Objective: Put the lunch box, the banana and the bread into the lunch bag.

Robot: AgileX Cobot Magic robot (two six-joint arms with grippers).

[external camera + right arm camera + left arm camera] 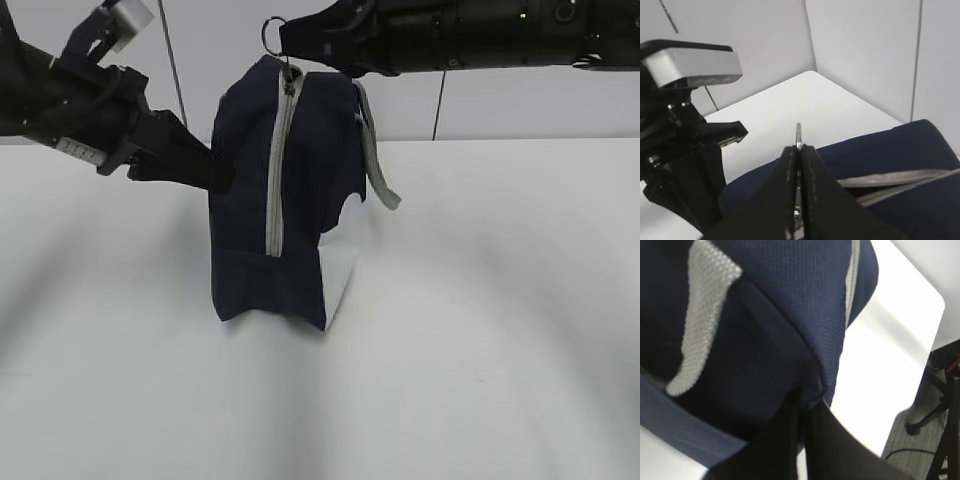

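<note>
Navy-blue boxy fabric lunch bag [285, 190] stands on end on the white table [480, 350], its grey zipper [277, 170] partly open. The right gripper [799, 150] pinches the metal ring pull [274, 35] between pressed-together jaws at the bag's top. The left gripper [802, 412] clamps a fold of the bag's fabric.

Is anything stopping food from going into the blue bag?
Yes. The lunch bag is still partly zipped: its grey zipper runs closed down the side. The right gripper pinches the ring pull, and the left gripper pinches the fabric. No food is in view.
</note>
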